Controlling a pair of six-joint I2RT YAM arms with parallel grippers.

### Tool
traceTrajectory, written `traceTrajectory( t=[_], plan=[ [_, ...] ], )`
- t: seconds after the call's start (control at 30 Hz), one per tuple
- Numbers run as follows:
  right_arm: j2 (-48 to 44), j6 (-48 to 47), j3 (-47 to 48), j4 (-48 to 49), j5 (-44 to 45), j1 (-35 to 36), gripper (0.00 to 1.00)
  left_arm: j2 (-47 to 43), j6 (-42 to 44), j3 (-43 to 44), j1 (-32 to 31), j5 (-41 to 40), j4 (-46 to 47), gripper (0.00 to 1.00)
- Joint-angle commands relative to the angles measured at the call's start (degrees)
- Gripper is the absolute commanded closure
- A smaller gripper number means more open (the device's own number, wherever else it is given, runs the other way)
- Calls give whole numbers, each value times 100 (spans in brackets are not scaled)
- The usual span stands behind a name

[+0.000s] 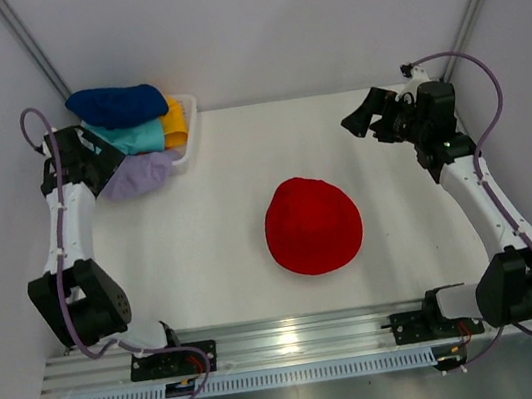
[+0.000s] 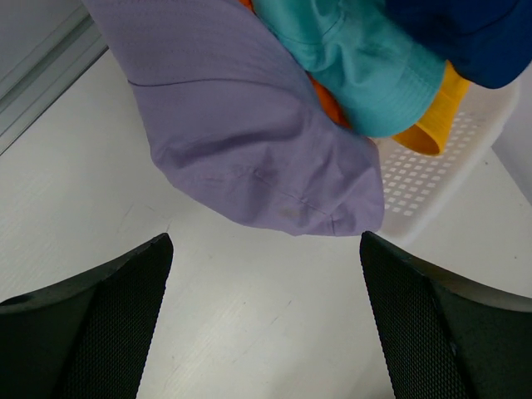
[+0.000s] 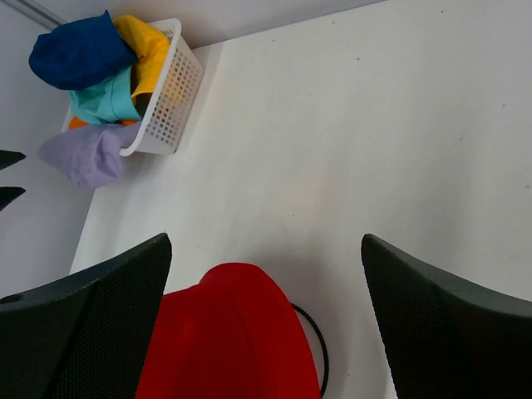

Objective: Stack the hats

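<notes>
A red hat [image 1: 313, 224] sits on a black wire stand in the middle of the table; it also shows in the right wrist view [image 3: 229, 337], with the stand's ring [image 3: 320, 349] beside it. A lilac hat [image 1: 137, 175] hangs over the edge of a white basket [image 1: 188, 121] at the back left, under teal [image 1: 129, 136], dark blue [image 1: 117, 104] and yellow [image 1: 173, 118] hats. An orange hat [image 2: 331, 104] peeks out behind the lilac hat [image 2: 249, 133]. My left gripper [image 2: 264, 332] is open just short of the lilac hat's brim. My right gripper [image 1: 366, 115] is open and empty, high at the back right.
The white slatted basket [image 2: 432, 170] stands in the back left corner against the wall. Grey enclosure walls close in the table on the left, back and right. A metal rail [image 1: 289, 343] runs along the near edge.
</notes>
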Motion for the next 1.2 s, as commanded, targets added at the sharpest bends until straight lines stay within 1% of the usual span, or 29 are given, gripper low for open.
traceTrajectory(
  t=[0.0, 0.07, 0.1, 0.13, 0.17, 0.2, 0.23, 0.33, 0.47, 0.57, 0.6, 0.67, 0.7, 0.77, 0.83, 0.87, 1.0, 1.07, 1.13, 1.17],
  plan=[
    [173, -8, 201, 426, -141, -21, 0, 320, -89, 53, 24, 29, 274, 4],
    [253, 1, 236, 478, -193, -21, 0, 383, -168, -88, 24, 169, 466, 4],
    [314, -17, 245, 505, -202, -21, 1, 366, -212, -454, 24, 336, 650, 4],
    [349, -25, 262, 523, -194, -21, 0, 339, -290, -597, 24, 381, 1105, 3],
    [384, -43, 297, 558, -185, -21, 1, 365, -308, -703, 24, 599, 1301, 4],
    [463, -43, 323, 567, -194, -21, 1, 444, -387, -922, 7, 705, 1433, 4],
    [490, -43, 359, 567, -202, -21, 1, 523, -423, -950, -2, 750, 1591, 4],
    [569, -34, 464, 584, -281, -21, 1, 865, -502, -880, -72, 812, 1645, 6],
    [569, -52, 482, 584, -212, -21, 0, 1200, -476, -766, -283, 469, 1566, 11],
    [552, -70, 464, 540, -176, -21, 0, 1332, -502, -818, -336, 451, 1732, 26],
    [543, -96, 473, 532, -167, -21, 0, 1358, -528, -836, -327, 460, 1777, 40],
    [526, -113, 473, 479, -150, -21, 1, 1359, -528, -862, -336, 451, 1830, 62],
    [517, -113, 464, 470, -141, -21, 1, 1333, -537, -845, -336, 451, 1856, 83],
    [490, -70, 456, 470, -149, -21, 1, 1245, -493, -897, -336, 451, 1883, 98],
    [464, 18, 395, 531, -202, -21, 0, 999, -353, -932, -336, 443, 1926, 99],
    [447, 36, 377, 566, -255, -21, 1, 885, -300, -950, -336, 234, 1927, 99],
    [385, 124, 297, 646, -325, -21, 1, 148, 199, -959, -336, 118, 1760, 99],
    [359, 168, 297, 655, -431, -21, 1, -82, 367, -863, -345, 170, 1480, 99],
    [323, 246, 315, 690, -579, -12, 1, -362, 631, -583, -362, 371, 1164, 99],
    [306, 351, 385, 716, -693, -12, 1, -451, 728, -503, -406, 425, 788, 99]
  ],
)
